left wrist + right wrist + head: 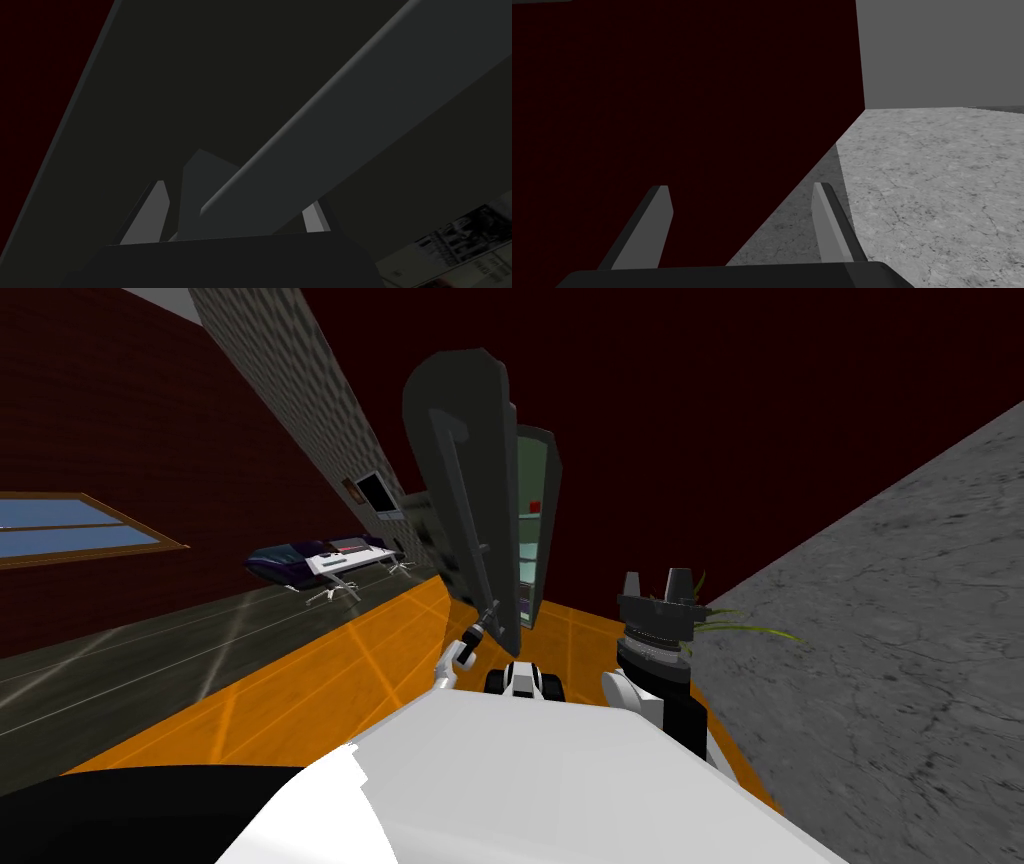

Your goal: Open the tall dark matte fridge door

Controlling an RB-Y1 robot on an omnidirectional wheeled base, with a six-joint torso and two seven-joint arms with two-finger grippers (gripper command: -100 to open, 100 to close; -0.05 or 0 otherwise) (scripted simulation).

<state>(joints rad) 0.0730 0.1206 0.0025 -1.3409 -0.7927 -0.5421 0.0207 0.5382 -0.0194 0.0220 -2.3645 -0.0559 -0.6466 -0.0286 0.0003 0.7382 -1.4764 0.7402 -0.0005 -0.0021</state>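
The tall dark fridge (535, 523) stands ahead with its door (455, 448) swung well out, so the pale shelves inside show. A long dark handle (462, 508) runs down the door's front. My left gripper (487, 620) is at the low end of that handle. In the left wrist view the handle bar (350, 100) passes between the open left gripper's (235, 210) fingers, with the door face (200, 75) behind it. I cannot tell whether they touch the bar. My right gripper (656, 585) is raised at my right, open and empty (742, 220).
A rough grey wall (900, 638) rises close on my right, with a plant (745, 623) at its foot. A desk (330, 558) and a wall screen (375, 491) lie far to the left. The floor (300, 688) is orange. A small red item (535, 505) sits inside the fridge.
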